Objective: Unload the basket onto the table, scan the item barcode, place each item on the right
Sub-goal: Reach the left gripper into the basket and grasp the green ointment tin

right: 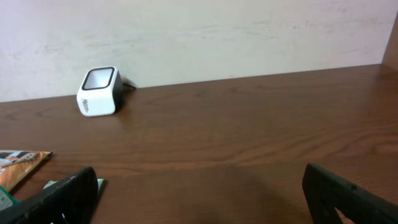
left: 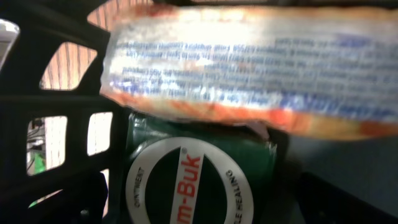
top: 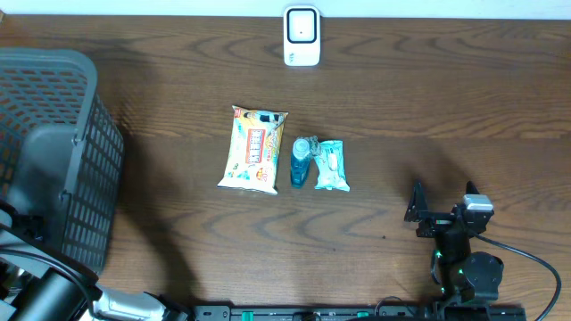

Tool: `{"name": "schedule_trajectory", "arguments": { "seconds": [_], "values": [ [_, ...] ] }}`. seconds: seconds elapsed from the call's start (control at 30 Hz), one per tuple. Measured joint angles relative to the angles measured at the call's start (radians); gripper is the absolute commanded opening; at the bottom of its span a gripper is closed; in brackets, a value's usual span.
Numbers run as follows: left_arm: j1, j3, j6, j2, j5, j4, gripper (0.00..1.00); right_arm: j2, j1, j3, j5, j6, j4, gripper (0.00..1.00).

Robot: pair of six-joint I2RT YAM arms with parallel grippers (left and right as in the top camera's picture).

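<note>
Overhead: basket (top: 80, 178) far left; scanner (top: 302, 37) behind snack packet (top: 254, 150).

dark wood-grain table (top: 446, 107), glossy plastic snack packet (top: 254, 150), black plastic mesh basket (top: 89, 178)

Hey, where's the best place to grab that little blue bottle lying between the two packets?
Probably its mid-body, from straight above, fingers across the narrow width. The blue bottle lies flat, pointing toward the scanner, with the snack packet and teal packet crowding its sides, so finger room looks tight.
</note>
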Motion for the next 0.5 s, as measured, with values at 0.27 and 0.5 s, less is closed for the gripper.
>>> {"name": "schedule_trajectory", "arguments": {
  "seconds": [0.27, 0.5],
  "values": [
    [0.01, -0.044, -0.024, -0.013, 0.078, 0.114, 0.98, 0.0, 0.0, 0.0, 0.0, 0.0, 0.0, 0.99],
    [0.013, -0.053, -0.023, -0.018, 0.24, 0.152, 0.98, 0.0, 0.0, 0.0, 0.0, 0.0, 0.0, 0.99]
  ]
}}
